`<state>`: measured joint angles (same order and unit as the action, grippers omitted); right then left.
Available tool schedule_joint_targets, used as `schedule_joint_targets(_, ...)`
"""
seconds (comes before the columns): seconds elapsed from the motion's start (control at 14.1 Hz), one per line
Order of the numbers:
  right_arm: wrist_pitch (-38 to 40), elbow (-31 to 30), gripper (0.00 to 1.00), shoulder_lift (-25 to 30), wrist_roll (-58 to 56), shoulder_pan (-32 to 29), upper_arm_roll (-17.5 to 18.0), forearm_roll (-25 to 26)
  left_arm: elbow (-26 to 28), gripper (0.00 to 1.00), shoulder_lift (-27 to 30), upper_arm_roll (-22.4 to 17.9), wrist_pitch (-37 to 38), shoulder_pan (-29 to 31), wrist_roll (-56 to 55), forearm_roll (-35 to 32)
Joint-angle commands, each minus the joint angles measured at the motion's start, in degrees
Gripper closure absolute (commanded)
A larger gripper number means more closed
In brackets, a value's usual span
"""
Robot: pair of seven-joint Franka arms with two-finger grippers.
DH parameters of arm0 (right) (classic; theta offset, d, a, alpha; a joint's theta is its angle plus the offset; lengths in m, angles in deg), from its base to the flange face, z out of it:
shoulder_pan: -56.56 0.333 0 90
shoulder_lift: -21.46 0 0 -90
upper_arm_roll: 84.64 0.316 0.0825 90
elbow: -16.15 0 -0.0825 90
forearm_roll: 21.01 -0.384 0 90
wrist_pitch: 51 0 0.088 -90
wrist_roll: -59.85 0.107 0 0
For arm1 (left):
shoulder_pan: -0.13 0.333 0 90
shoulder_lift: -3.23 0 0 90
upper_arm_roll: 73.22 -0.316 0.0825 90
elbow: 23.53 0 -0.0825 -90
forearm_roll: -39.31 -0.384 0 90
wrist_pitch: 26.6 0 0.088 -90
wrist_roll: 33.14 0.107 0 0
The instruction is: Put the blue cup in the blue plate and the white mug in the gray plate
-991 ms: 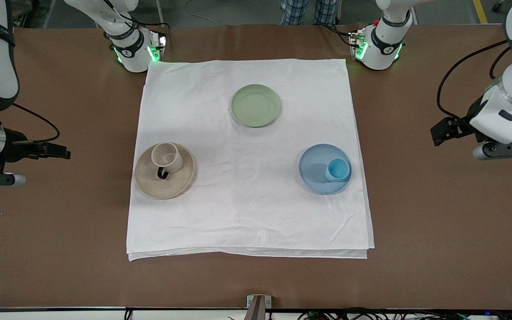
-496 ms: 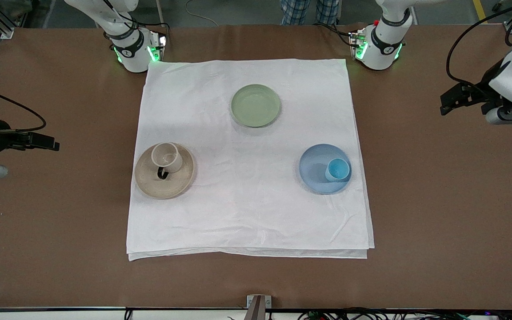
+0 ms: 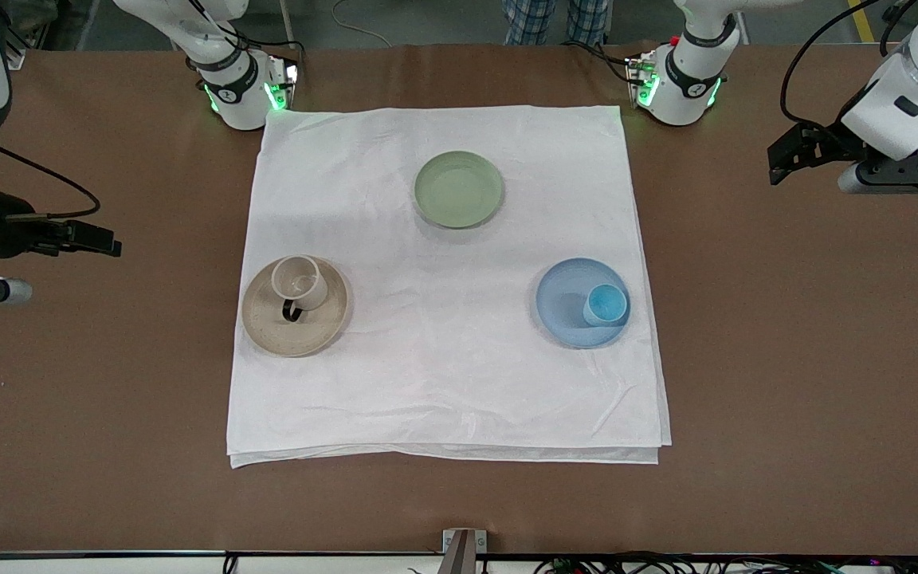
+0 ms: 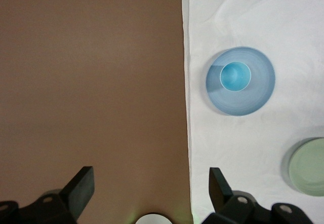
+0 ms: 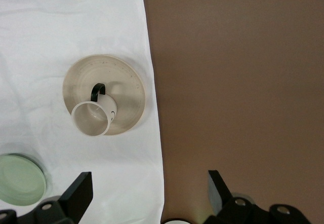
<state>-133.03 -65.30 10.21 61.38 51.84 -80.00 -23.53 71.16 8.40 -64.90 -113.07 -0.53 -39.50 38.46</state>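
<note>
The blue cup [image 3: 606,304] stands upright in the blue plate [image 3: 561,300], toward the left arm's end of the white cloth. The white mug [image 3: 300,281] stands in the gray plate [image 3: 307,333], toward the right arm's end, its dark handle pointing at the front camera. My left gripper [image 3: 778,158] is open and empty over bare table off the cloth. Its wrist view shows the cup [image 4: 235,76] in the plate [image 4: 259,91] and the gripper [image 4: 152,184]. My right gripper [image 3: 111,240] is open and empty over bare table. Its wrist view shows the mug [image 5: 92,116], the plate [image 5: 126,82] and the gripper [image 5: 147,188].
A sage-green plate [image 3: 458,189] lies empty on the cloth, nearer the robot bases than the other two plates. The white cloth [image 3: 443,391] covers the middle of the brown table. The two arm bases stand at the cloth's corners on the robots' side.
Both grippers have moved over the bare table toward the robots' side, the left one more. The cup, mug and plates have not moved.
</note>
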Motion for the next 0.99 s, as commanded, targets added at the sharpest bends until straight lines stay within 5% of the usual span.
schedule_joint_targets(0.0, -2.0, -6.9, 0.0, 6.4, -1.6, 1.2, -1.7, 0.7, 0.7, 0.0, 0.6, -0.3, -0.9, 0.2, 1.0, 0.8)
schedule_joint_targets(0.42, -6.0, -21.2, 0.0, 19.8, -1.6, 4.5, -3.5, 2.7, 0.7, 0.0, -0.3, -0.4, -1.7, 0.5, 1.0, 0.8)
schedule_joint_targets(0.92, -5.3, -24.0, 0.0, 25.7, -3.5, 4.2, -3.7, 3.1, 0.6, 0.0, -0.3, -0.4, -1.7, 1.3, 1.0, 0.8)
